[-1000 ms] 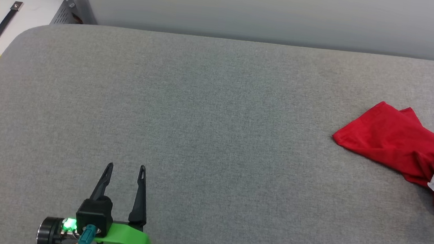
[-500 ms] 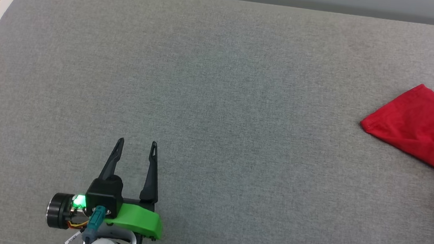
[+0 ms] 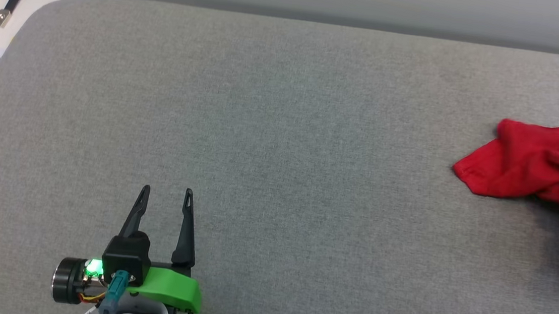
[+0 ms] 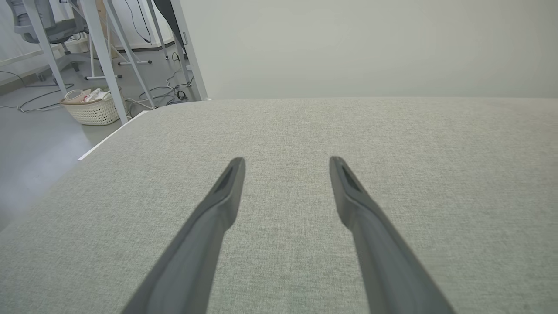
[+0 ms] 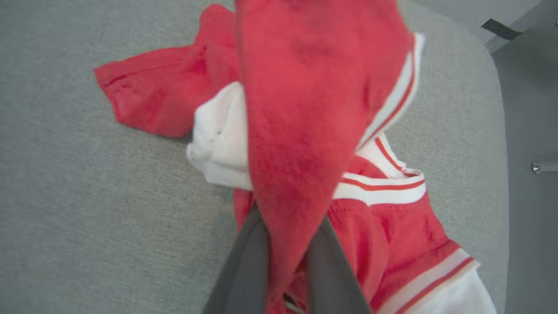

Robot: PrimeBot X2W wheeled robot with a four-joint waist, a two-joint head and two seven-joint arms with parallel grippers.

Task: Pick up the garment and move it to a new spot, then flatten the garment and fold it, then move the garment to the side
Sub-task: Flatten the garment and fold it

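Note:
The garment (image 3: 527, 161), red cloth with a bit of white, lies bunched at the right edge of the grey padded table (image 3: 282, 127) in the head view and runs out of the picture. In the right wrist view the garment (image 5: 305, 87) shows red body, white sleeve and red-white striped trim. My right gripper (image 5: 287, 244) is shut on a fold of red cloth, which rises tent-like between its dark fingers (image 5: 248, 270). My left gripper (image 3: 166, 192) rests open at the lower left, far from the cloth. Nothing lies between the fingers of the left gripper (image 4: 286, 162).
A white case with a black handle (image 3: 9, 2) stands off the table's far left corner. Metal frame legs (image 4: 109, 52) and a woven basket (image 4: 93, 109) stand on the floor beyond that corner. A pale wall runs behind the table.
The head camera has shifted. The garment's flat corner has bunched up as my right gripper shut on it. The left gripper stays open.

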